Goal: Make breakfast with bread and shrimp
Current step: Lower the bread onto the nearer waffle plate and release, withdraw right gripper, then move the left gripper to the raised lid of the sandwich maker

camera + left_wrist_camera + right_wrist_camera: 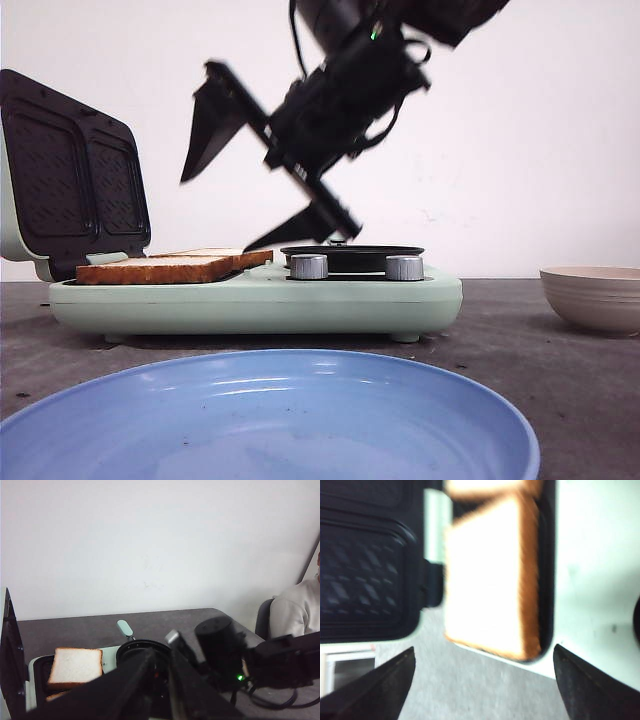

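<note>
Two slices of bread (160,268) lie side by side on the sandwich plate of a mint-green breakfast maker (250,300). My right gripper (216,214) hangs wide open and empty above them, tilted. In the right wrist view the near slice (490,575) lies beyond the open right gripper (482,680). My left gripper (161,655) is out of the front view; its jaws stand almost together. One slice (77,665) and the black pan (137,647) show past it. A tiny orange-red speck (156,674) shows in the pan; I cannot tell if it is the shrimp.
The maker's dark ribbed lid (70,180) stands open at the left. The pan (350,255) sits behind two grey knobs (309,266). An empty blue plate (270,420) lies at the front and a beige bowl (595,295) at the right. A person (297,610) sits beyond the table.
</note>
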Tool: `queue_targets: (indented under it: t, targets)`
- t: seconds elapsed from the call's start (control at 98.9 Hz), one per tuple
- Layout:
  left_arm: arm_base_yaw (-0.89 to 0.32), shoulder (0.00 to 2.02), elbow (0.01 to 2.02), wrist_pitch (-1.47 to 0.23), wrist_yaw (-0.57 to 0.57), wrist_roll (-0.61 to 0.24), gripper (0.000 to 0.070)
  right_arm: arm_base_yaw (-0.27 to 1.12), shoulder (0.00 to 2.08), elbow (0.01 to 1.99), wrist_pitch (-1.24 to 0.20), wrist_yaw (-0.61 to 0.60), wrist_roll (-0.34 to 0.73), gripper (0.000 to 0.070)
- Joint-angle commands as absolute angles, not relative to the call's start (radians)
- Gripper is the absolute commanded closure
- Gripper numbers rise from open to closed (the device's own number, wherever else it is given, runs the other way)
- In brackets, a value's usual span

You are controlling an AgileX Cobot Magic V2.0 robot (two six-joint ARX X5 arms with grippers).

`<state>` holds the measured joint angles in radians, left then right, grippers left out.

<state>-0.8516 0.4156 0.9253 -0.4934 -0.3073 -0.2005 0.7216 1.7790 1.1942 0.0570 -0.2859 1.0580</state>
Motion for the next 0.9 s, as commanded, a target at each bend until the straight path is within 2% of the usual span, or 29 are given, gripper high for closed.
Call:
queue_targets:
  t: [0.0,0.01,0.03,0.071,0.081,0.101,0.182,0.354,0.496,0.728,0.89]
  targets:
    - [-0.860,0.415,0.937,-0.487,-0.302,-0.196,0.0700,0.717,1.733,1.220,0.053,-0.279,0.923,0.0263]
    - [-0.860,0.415,0.937,-0.487,-0.302,-0.197,0.0700,0.716,1.729,1.220,0.051,-0.280,0.915,0.0280]
    - [-0.860,0.415,0.937,-0.488,-0.302,-0.196,0.0700,0.714,1.713,1.220,0.044,-0.279,0.883,0.0360]
    - [-0.860,0.415,0.937,-0.496,-0.302,-0.200,0.0700,0.708,1.676,1.220,0.024,-0.279,0.813,0.0567]
    - [-0.860,0.415,0.937,-0.501,-0.303,-0.203,0.0700,0.706,1.662,1.220,0.015,-0.279,0.786,0.0645]
    - [-0.860,0.415,0.937,-0.506,-0.304,-0.205,0.0700,0.702,1.642,1.220,0.004,-0.279,0.749,0.0700]
    - [-0.860,0.416,0.937,-0.534,-0.319,-0.238,0.0700,0.692,1.565,1.220,-0.063,-0.252,0.637,0.0694]
    - [-0.860,0.416,0.937,-0.553,-0.355,-0.305,0.0700,0.685,1.377,1.214,-0.268,-0.092,0.406,0.0693]
    - [-0.860,0.416,0.937,-0.553,-0.356,-0.308,0.0700,0.686,1.211,1.175,-0.315,-0.044,0.250,0.0693]
    - [-0.860,0.424,0.937,-0.533,-0.418,-0.308,0.0700,0.686,0.905,1.019,-0.308,-0.030,0.144,0.0693]
    - [-0.857,0.474,0.937,-0.426,-0.453,-0.307,0.0700,0.686,0.726,0.945,-0.338,-0.025,0.141,0.0693]
